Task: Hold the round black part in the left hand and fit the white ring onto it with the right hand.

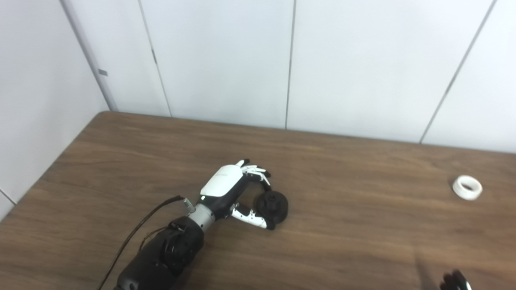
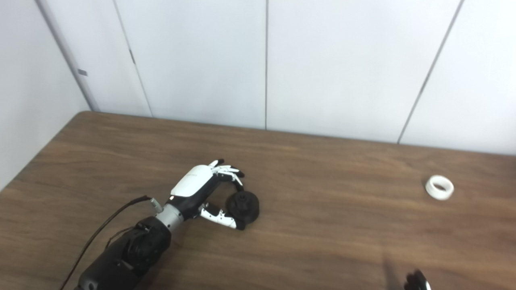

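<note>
1 left hand seemingly around black part

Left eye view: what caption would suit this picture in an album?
Left hand curls around the round black part on the table; white ring waits far right.

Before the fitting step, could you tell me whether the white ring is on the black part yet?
Not yet: the white ring lies alone on the table, far from the black part.

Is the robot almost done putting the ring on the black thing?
Not yet. The left hand has its fingers around the round black part, which looks still down on the table. The white ring lies alone, untouched; the right hand barely shows.
</note>
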{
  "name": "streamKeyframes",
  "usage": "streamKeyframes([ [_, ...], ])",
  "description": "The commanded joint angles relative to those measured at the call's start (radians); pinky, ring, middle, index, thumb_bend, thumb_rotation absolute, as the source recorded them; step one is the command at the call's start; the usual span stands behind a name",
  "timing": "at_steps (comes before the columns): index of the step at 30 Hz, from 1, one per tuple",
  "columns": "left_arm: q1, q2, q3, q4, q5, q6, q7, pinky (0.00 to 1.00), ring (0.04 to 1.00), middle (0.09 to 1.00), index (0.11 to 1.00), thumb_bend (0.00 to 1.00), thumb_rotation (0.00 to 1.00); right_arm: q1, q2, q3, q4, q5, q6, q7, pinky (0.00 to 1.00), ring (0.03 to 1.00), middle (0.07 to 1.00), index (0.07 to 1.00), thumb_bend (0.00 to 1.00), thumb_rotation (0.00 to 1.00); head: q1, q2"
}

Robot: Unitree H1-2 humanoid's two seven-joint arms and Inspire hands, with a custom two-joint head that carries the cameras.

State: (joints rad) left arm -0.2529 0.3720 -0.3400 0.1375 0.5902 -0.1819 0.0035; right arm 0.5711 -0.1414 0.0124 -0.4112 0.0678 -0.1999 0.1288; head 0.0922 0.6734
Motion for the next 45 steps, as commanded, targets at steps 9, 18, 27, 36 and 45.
streamKeyframes([
  [9,0.01,0.037,-0.078,-0.118,0.087,-0.042,-0.148,1.0,0.943,0.842,0.476,0.52,0.05,-0.004,0.031,0.033,-0.062,-0.05,0.005,-0.01,0.96,1.0,1.0,0.999,0.79,0.97,-0.086,0.031],
  [18,0.03,0.057,-0.114,-0.163,0.129,-0.06,-0.211,1.0,0.954,0.851,0.477,0.52,0.05,-0.015,0.063,0.055,-0.098,-0.1,0.037,-0.029,0.96,1.0,1.0,0.99,0.78,0.95,-0.142,0.047],
  [27,0.049,0.069,-0.118,-0.164,0.132,-0.094,-0.202,1.0,0.948,0.842,0.477,0.52,0.05,-0.022,0.087,0.081,-0.116,-0.141,0.061,-0.049,0.97,1.0,1.0,0.995,0.78,0.96,-0.224,0.051],
  [36,0.061,0.082,-0.089,-0.12,0.087,-0.152,-0.189,1.0,0.966,0.853,0.478,0.52,0.05,-0.048,0.1,0.05,-0.276,-0.168,0.189,-0.111,0.84,0.959,0.975,0.944,0.67,0.91,-0.416,0.032],
  [45,0.056,0.092,-0.057,-0.067,0.042,-0.23,-0.178,1.0,0.958,0.853,0.477,0.52,0.05,-0.179,0.09,-0.014,-0.322,-0.268,0.313,-0.185,0.81,0.939,0.972,0.943,0.62,0.88,-0.541,0.023],
])
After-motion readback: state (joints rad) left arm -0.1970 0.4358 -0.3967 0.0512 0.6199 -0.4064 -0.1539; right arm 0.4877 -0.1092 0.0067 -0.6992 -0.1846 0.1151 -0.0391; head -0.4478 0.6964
